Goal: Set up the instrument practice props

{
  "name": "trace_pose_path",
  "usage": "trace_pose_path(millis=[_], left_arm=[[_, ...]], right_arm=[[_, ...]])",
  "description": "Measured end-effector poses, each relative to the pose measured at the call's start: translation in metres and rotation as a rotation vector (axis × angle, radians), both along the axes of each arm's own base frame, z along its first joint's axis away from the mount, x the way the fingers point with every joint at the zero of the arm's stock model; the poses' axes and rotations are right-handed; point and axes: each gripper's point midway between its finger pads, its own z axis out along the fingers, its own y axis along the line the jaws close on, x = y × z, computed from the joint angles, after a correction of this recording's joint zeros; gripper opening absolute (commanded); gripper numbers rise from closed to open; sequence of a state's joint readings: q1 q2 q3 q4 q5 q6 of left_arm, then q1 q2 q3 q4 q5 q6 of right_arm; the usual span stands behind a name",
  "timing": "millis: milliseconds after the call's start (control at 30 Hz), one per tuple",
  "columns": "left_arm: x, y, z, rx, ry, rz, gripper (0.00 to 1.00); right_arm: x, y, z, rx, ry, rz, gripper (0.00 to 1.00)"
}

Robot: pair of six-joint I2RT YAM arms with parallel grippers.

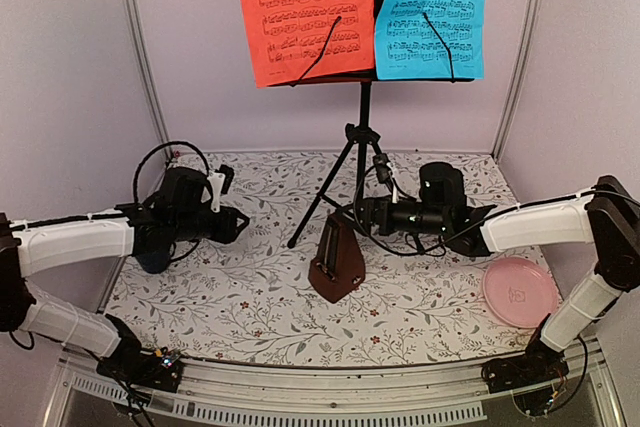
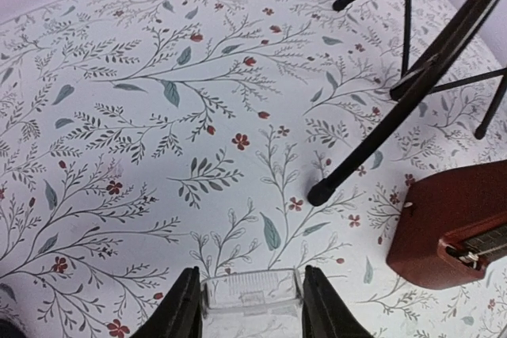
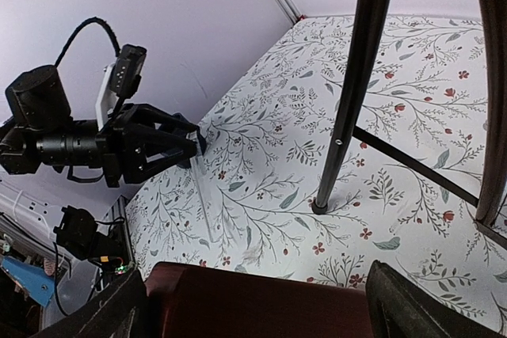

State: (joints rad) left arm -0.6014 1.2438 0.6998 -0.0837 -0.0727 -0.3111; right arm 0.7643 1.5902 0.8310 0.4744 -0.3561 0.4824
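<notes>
The right claw (image 3: 255, 279) is standing wide open astride the metronome (image 1: 335, 265), gripping nothing. The metronome is sitting on the tabletop (image 1: 230, 297), just before the music stand (image 1: 364, 107). A crooked retreat risks a finger tipping it. The left claw (image 2: 249, 275) is hanging half-open, holding a clear object.

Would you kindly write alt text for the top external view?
A black music stand holding a red sheet and a cyan sheet of music stands at the back of a floral table. The right gripper reaches the top of a brown metronome by its legs, the left gripper hovers at left, and a pink plate lies at right.
</notes>
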Motion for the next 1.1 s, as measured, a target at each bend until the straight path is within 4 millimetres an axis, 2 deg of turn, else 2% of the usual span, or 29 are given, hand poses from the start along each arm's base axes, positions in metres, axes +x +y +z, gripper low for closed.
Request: trace_pose_path(millis=[100,267,433,533,633,767,900,967,1100], left_arm=[[0.016,0.009,-0.016,0.034,0.072,0.031,0.00],[0.040,0.019,-0.055,0.077,0.191,0.052,0.00],[0.050,0.021,-0.090,0.117,0.268,0.054,0.00],[0.051,0.023,-0.105,0.132,0.299,0.054,0.11],[0.051,0.022,-0.114,0.134,0.316,0.048,0.31],[0.059,0.018,-0.107,0.111,0.289,0.046,0.46],[0.055,0.017,-0.093,0.077,0.243,0.035,0.58],[0.047,0.019,-0.077,0.049,0.194,0.023,0.61],[0.032,0.009,-0.028,-0.051,0.011,-0.039,0.63]], right_arm=[[-0.001,0.002,0.003,-0.003,-0.002,0.019,0.99],[-0.004,0.006,0.004,-0.021,0.008,0.046,1.00],[-0.006,0.007,0.003,-0.036,0.015,0.060,0.99],[-0.006,0.007,0.002,-0.039,0.015,0.061,0.99],[-0.007,0.006,0.004,-0.043,0.014,0.062,0.99],[-0.010,0.003,0.010,-0.045,0.001,0.064,0.99],[-0.015,-0.002,0.017,-0.039,-0.012,0.065,0.99],[-0.017,-0.004,0.018,-0.039,-0.015,0.067,1.00],[-0.022,-0.007,0.012,-0.049,-0.010,0.071,0.97]])
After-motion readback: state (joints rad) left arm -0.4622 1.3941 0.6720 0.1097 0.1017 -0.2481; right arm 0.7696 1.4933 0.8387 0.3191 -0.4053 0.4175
